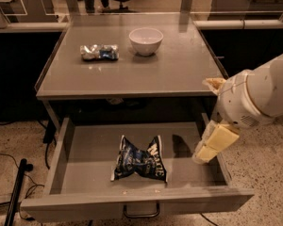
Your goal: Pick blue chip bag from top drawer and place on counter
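Observation:
The blue chip bag [140, 159], dark navy crinkled foil with white lettering, lies flat in the middle of the open top drawer [74, 185]. The drawer is pulled fully out, its dark pull handle [141, 213] at the front. The counter [179, 72] sits above it. My gripper [208, 147], cream-coloured, hangs from the white arm [257, 95] over the drawer's right side, to the right of the bag and apart from it.
On the counter stand a white bowl [145, 41] and a small silver-and-blue packet [99, 52]. A black pole [15, 192] and cables lie on the speckled floor at the left. Desks and an office chair are behind the counter.

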Controlling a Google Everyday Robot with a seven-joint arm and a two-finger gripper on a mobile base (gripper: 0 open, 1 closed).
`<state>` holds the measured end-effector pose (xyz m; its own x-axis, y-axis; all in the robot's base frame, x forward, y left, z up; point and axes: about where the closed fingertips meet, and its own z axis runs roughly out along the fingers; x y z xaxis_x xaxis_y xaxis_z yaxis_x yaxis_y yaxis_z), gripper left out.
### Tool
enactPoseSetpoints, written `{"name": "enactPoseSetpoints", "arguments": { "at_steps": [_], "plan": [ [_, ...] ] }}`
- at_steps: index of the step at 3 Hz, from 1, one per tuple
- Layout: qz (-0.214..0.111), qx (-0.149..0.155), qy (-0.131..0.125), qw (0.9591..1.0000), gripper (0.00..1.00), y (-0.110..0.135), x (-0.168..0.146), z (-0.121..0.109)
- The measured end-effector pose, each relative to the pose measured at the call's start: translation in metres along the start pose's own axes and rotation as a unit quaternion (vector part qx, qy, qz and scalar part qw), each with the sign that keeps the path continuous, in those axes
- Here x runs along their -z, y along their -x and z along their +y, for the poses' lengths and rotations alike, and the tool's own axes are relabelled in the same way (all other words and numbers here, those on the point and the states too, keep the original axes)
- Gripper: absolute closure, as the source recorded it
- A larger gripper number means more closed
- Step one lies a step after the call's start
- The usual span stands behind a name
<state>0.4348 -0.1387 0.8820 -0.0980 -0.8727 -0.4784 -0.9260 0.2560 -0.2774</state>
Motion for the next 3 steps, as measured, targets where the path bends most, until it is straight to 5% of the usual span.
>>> {"name": "enactPoseSetpoints", "arguments": {
  "at_steps": [1, 3],
  "plan": [
    [0.020, -0.015, -0.003, 0.9997, 0.00, -0.019, -0.031, 0.007],
    [0.016, -0.024, 0.007, 0.9996, 0.00, -0.019, -0.061, 0.009]
  ]
}}
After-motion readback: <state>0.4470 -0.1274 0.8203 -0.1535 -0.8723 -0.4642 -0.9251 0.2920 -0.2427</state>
